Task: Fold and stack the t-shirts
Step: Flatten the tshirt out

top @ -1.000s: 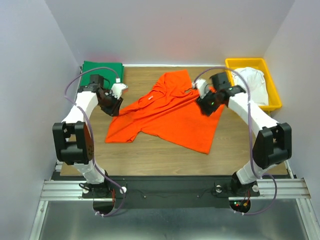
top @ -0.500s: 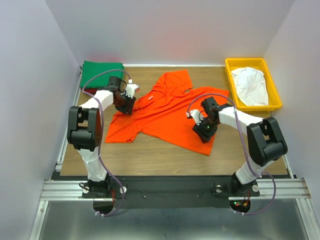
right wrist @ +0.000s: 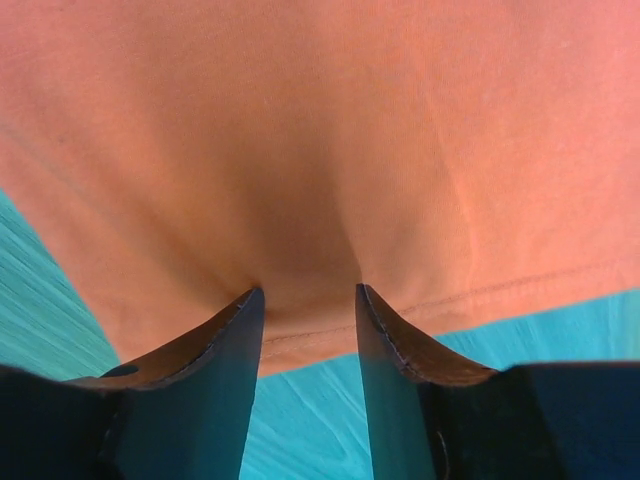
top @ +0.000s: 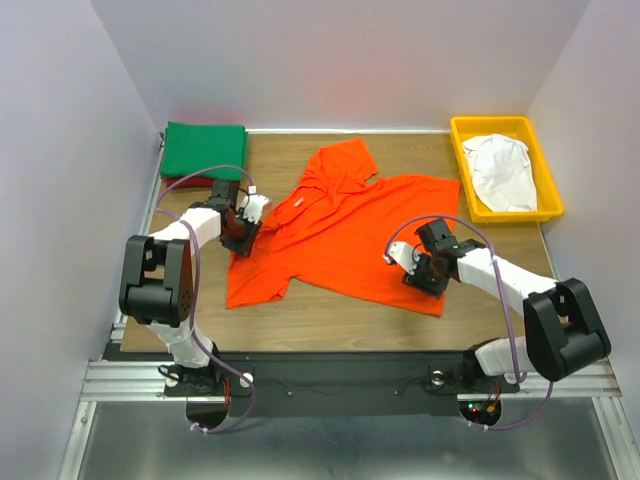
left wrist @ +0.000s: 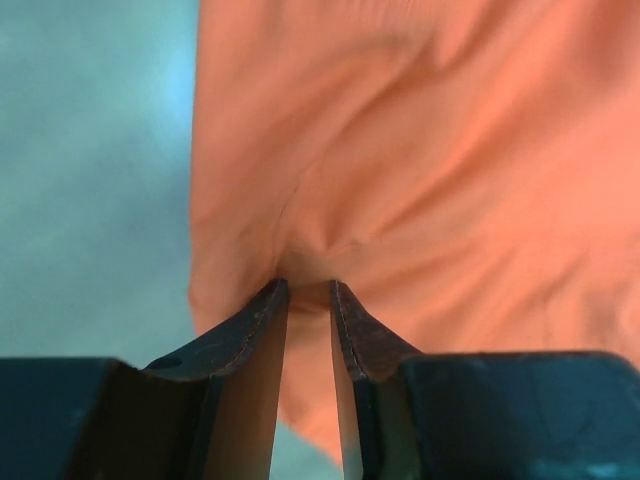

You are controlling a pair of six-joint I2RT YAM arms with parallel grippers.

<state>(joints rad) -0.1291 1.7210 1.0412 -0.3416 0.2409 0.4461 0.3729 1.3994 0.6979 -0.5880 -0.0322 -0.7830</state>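
The bright orange t-shirt (top: 350, 225) lies spread and rumpled across the middle of the table. My left gripper (top: 243, 222) is at its left sleeve. In the left wrist view its jaws (left wrist: 308, 285) are nearly together, with a pucker of orange cloth (left wrist: 420, 170) between the tips. My right gripper (top: 425, 272) sits low on the shirt's near right hem. Its jaws (right wrist: 310, 290) stand apart, tips pressed into the cloth (right wrist: 320, 130), with the stitched hem between them. A folded green t-shirt (top: 205, 150) lies at the back left. A white t-shirt (top: 500, 170) is bunched in the tray.
The yellow plastic tray (top: 490, 123) stands at the back right corner. White walls close in the table on the left, back and right. Bare wood shows along the near edge (top: 330, 320) in front of the orange shirt.
Both grippers have come down and toward the near edge. The orange shirt has shifted with them, its left side drawn in and its near right corner pulled forward. Both jaws have narrowed.
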